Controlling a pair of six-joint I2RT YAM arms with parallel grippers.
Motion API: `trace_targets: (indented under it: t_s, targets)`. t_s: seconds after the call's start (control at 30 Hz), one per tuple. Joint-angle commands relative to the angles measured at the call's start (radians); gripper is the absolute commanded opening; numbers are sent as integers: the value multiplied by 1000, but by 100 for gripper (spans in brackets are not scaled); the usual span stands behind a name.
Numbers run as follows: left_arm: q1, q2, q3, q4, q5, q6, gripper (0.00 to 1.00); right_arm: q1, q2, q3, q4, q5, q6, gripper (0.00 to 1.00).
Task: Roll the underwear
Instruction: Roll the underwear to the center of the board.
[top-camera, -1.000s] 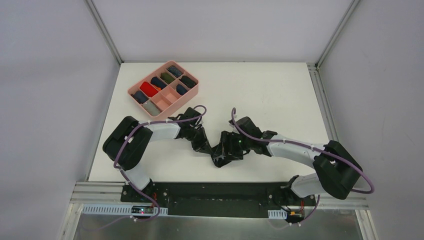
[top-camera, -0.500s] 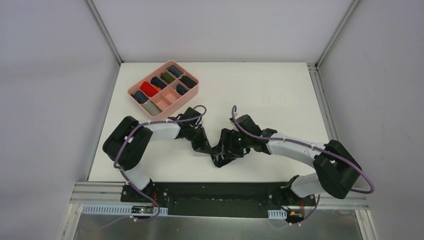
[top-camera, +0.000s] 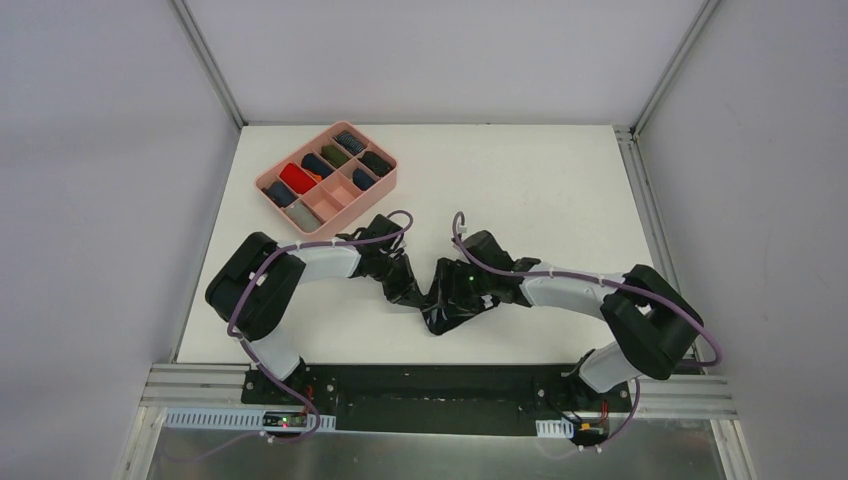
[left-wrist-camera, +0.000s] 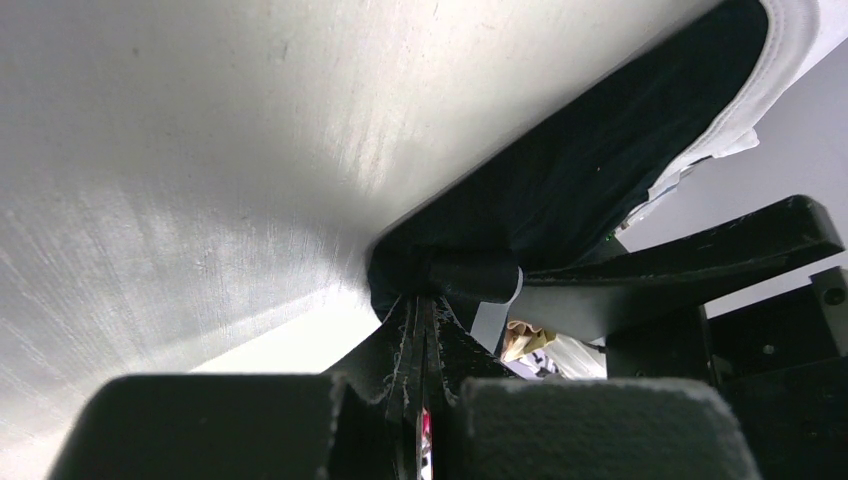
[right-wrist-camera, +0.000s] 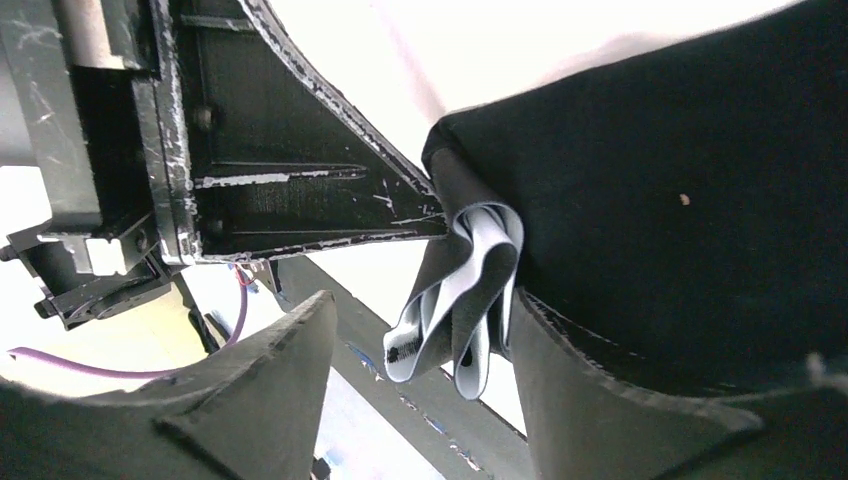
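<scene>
Toward six o'clock on the white table (top-camera: 520, 180), left gripper (left-wrist-camera: 420, 335) jaws are clamping the black cloth briefs (top-camera: 450, 310); right gripper (right-wrist-camera: 420, 300) jaws are seemingly gaping around their white waistband (right-wrist-camera: 470, 290).

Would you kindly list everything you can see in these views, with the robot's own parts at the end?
table: one, white, under everything.
pink tray: one, pink, far left part of the table, divided into compartments.
rolled cloths: about eight, dark blue, red, olive and grey, in the tray's compartments; two compartments look bare.
black underwear: one, black with a white waistband, near middle of the table, bunched between the claws.
left arm and right arm: two, white and black with purple cables, reaching in from the near edge.
left claw: one, black, shut on the underwear's edge.
right claw: one, black, open, with the folded waistband between its fingers.
</scene>
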Motion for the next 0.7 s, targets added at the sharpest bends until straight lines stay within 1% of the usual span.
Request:
trace_targets:
  t_s: [0.0,0.1,0.27,0.37,0.43,0.53,0.57,0.67]
  targets:
    - [-7,-7,5,-6,-61,-7,0,27,22,2,43,-36,3,61]
    - [-6,-9,4,-7,-61,-9,0,33,37,3,42,-29,3,53]
    - [-7,-16,3,-6,-59,-9,0,36,36,-6,45,-14,7,32]
    - [-6,-20,4,-6,-59,-10,0,35,27,-11,42,-1,10,23]
    - [-6,-27,4,-9,-59,-10,0,34,25,-16,42,0,11,19]
    - [-5,-46,9,-20,-63,-7,0,33,22,-24,47,0,17,2]
    - [-4,-55,12,-26,-63,-4,0,31,18,-32,52,0,23,0]
    - [-4,-88,24,-47,-58,8,0,11,13,-72,106,-27,51,0]
